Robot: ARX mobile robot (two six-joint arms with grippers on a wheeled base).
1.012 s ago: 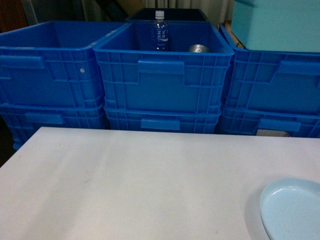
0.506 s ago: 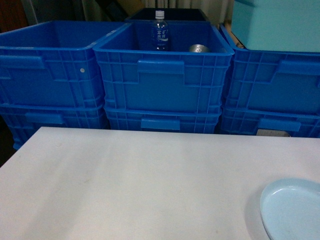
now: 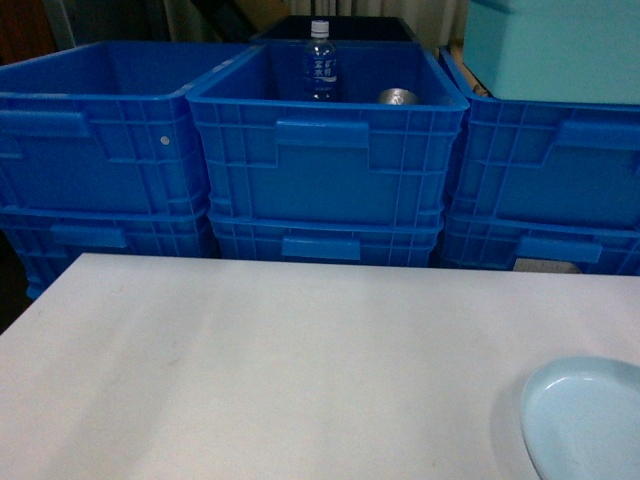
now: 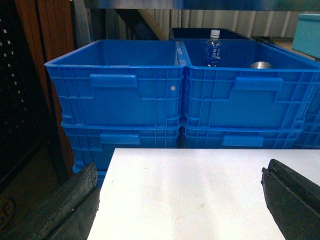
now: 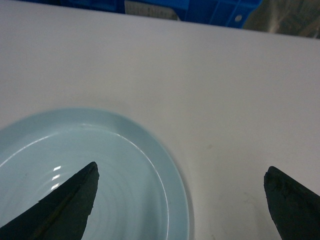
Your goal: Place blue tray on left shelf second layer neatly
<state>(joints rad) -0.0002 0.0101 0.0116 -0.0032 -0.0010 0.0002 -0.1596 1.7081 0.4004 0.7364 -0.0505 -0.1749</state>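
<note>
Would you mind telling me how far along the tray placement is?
Nothing is done yet: the pale sky-blue round tray lies on the white table. The right gripper hovers open over its rim; the left gripper is open, empty. Grasping and shelving remain.

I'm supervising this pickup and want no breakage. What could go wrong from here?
1. The tray is shallow and glossy, flat on the table; the open right tool, with one finger above the dish and the other over the table, may slip off the low rim.
2. It lies loose on the table; a nudge could shift it.
</note>
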